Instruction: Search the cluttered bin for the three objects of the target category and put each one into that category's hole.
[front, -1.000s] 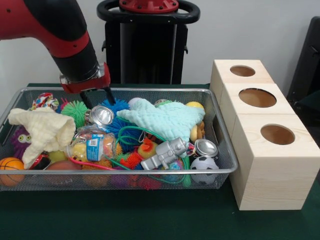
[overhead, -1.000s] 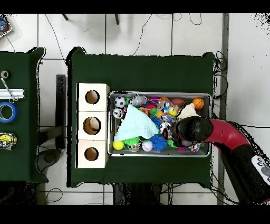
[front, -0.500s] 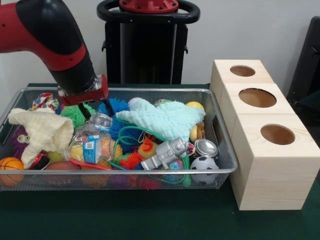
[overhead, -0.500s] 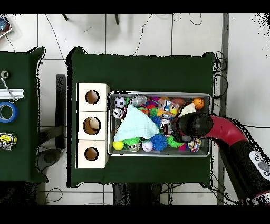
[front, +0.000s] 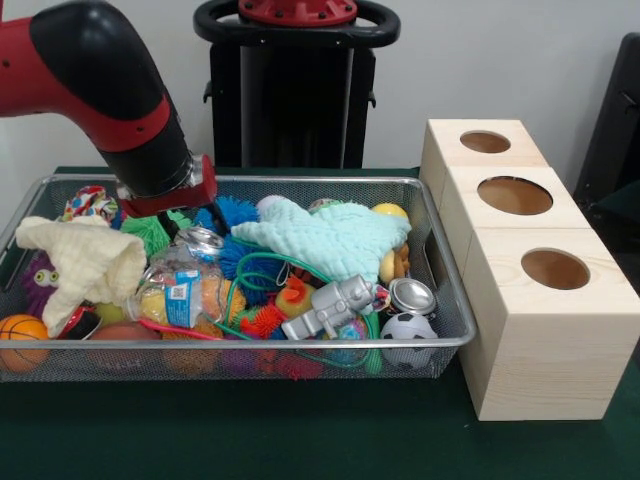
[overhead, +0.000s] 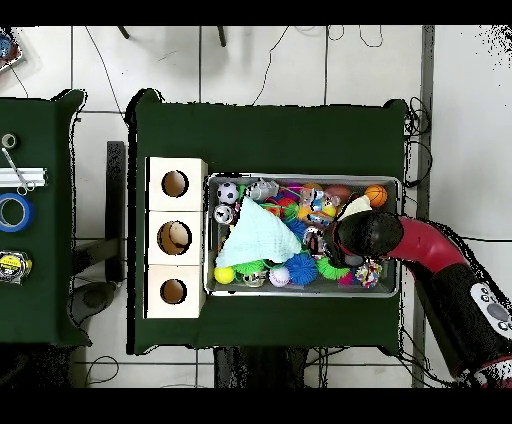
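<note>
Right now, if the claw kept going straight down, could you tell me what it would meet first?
Most likely the silver can lying just under the claw, beside the green spiky ball; depth is hard to judge from here.

The bin (front: 440, 300) is packed with toys, with some bare floor showing near the edges. The arm (front: 130, 110) comes down over its left part, and the pincer (front: 190, 222) is low among a can (front: 203, 240), a green spiky ball (front: 148, 228) and a blue one (front: 232, 212). A mint cloth (front: 330, 238) covers the middle and a cream cloth (front: 85, 262) the left end. Green cord (front: 262, 272) loops across the toys. The three holes in the wooden box (front: 530, 300) stand open from above, and the table (front: 300, 430) in front of the bin is bare.
</note>
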